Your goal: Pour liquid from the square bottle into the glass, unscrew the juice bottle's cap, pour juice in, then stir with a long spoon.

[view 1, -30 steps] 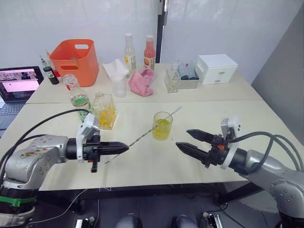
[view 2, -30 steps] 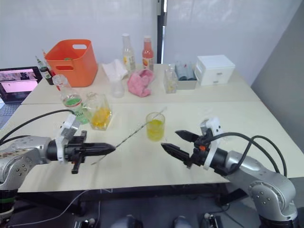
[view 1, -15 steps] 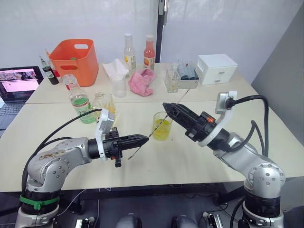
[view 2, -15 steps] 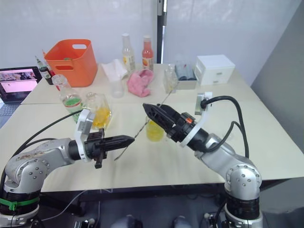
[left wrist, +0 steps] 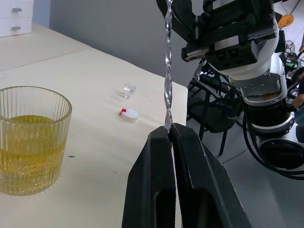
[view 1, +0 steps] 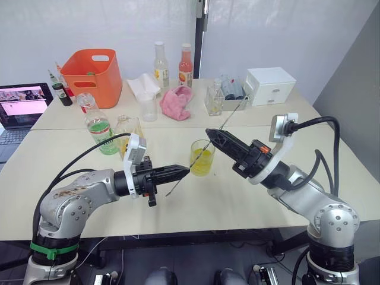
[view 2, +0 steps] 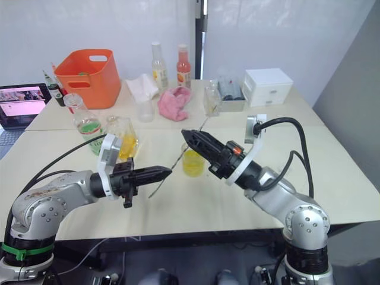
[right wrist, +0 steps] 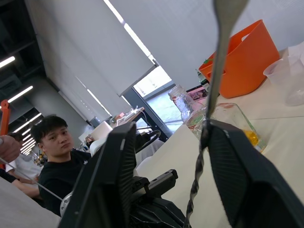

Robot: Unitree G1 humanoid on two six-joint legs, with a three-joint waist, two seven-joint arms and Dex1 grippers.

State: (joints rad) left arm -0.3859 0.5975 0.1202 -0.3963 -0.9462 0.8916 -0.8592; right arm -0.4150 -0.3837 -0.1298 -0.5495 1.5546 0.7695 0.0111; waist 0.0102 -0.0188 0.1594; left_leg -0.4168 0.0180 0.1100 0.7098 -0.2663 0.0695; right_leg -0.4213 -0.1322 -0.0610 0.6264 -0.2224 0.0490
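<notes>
Long spoon (left wrist: 167,71) pinched in left hand (left wrist: 170,135).

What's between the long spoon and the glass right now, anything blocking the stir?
Nothing visible. The long spoon is pinched at its lower end by the left gripper, with the open right gripper around its stem. The glass sits directly beneath, mouth uncovered. The cap lies on the table, apart.

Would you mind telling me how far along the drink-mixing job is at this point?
Pouring looks done: the glass holds yellow-green liquid and the cap lies off on the table. In hand: the left gripper pinches the long spoon while the open right gripper straddles it. Stirring remains.
</notes>
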